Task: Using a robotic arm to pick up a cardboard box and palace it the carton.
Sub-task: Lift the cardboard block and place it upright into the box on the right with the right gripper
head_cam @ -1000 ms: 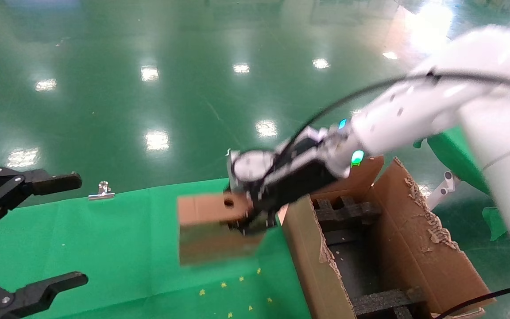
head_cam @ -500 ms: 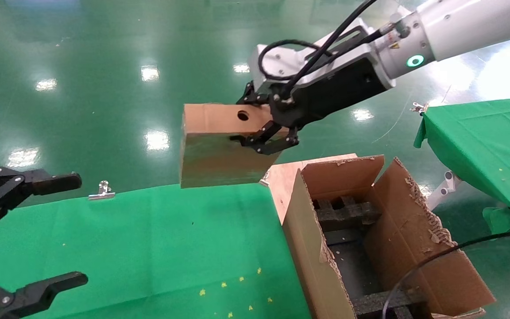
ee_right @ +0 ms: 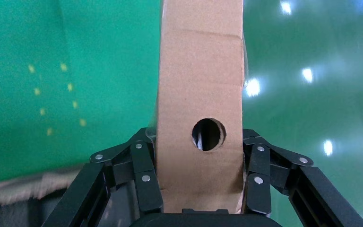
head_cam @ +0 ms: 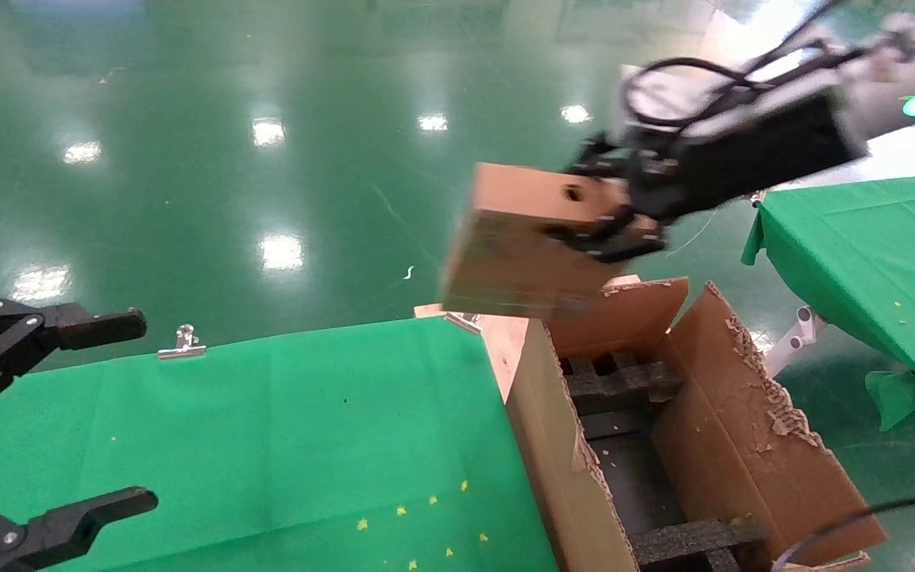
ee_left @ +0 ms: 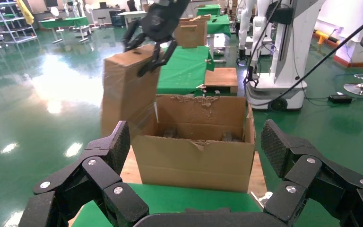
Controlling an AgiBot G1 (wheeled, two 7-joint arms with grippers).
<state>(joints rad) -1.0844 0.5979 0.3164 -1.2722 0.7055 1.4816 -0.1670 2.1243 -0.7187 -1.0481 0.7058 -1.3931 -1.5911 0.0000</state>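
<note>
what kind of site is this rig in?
Probably a robot lab or factory-style test hall: glossy green floor, green-draped tables in rows, and other white robot bodies on wheeled bases. Here the right gripper carries a cardboard box toward the carton.

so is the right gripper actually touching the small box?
Touching. The right wrist view shows the right gripper with its fingers pressed against both sides of the cardboard box.

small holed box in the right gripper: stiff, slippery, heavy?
Probably stiff: the cardboard box keeps flat faces between the right gripper fingers. Its glossy taped side could slip. Likely light, since it hangs in the air, gripped at one end, beside the carton.
</note>
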